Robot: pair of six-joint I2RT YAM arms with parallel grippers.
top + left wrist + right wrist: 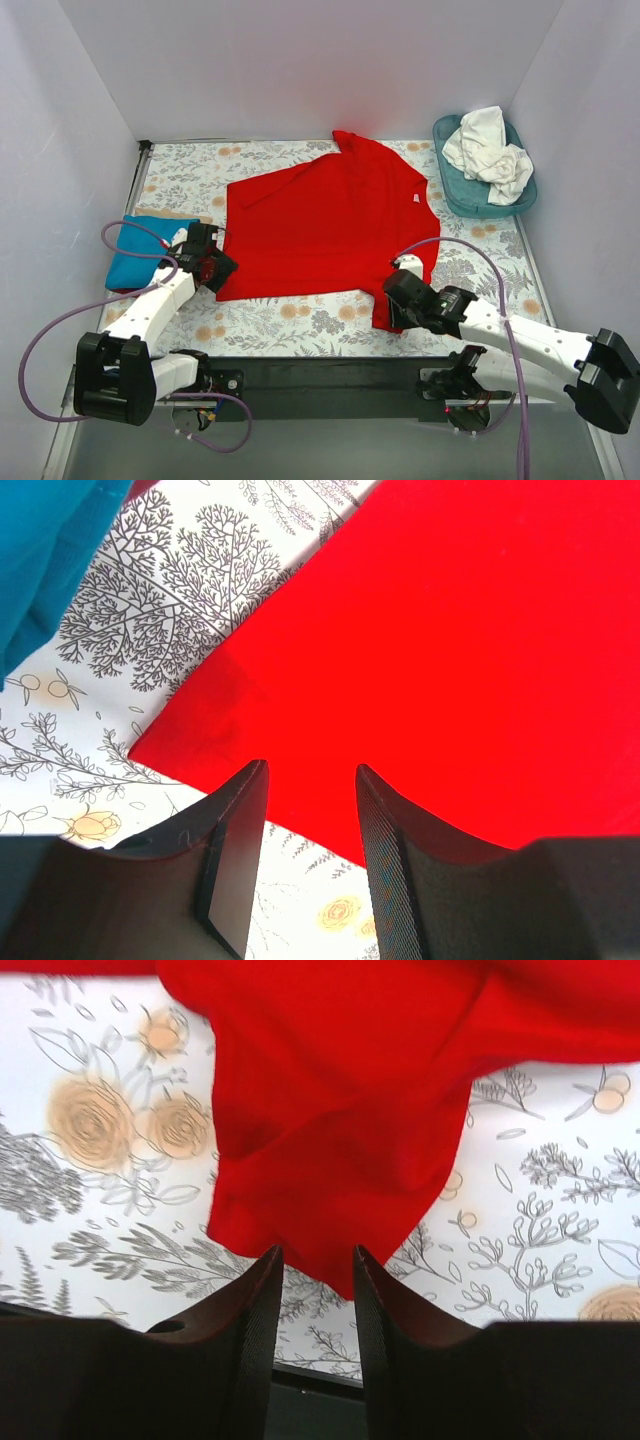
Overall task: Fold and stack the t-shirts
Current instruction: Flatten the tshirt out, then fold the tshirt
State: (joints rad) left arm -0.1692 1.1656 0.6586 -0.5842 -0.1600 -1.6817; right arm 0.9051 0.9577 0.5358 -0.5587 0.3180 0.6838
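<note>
- Red t-shirt (325, 225) lies spread at table centre on floral cloth (290, 322); small white neck tag (409, 199), print too small to read.
- Left gripper (310, 770): jaws apart at the shirt's 8 o'clock corner.
- Right gripper (315, 1252): jaws apart at the crumpled 5 o'clock corner.
- Turquoise t-shirt (138, 262) at 9 o'clock; white t-shirts (490, 150) in teal basket (450, 195) at 2 o'clock.
</note>
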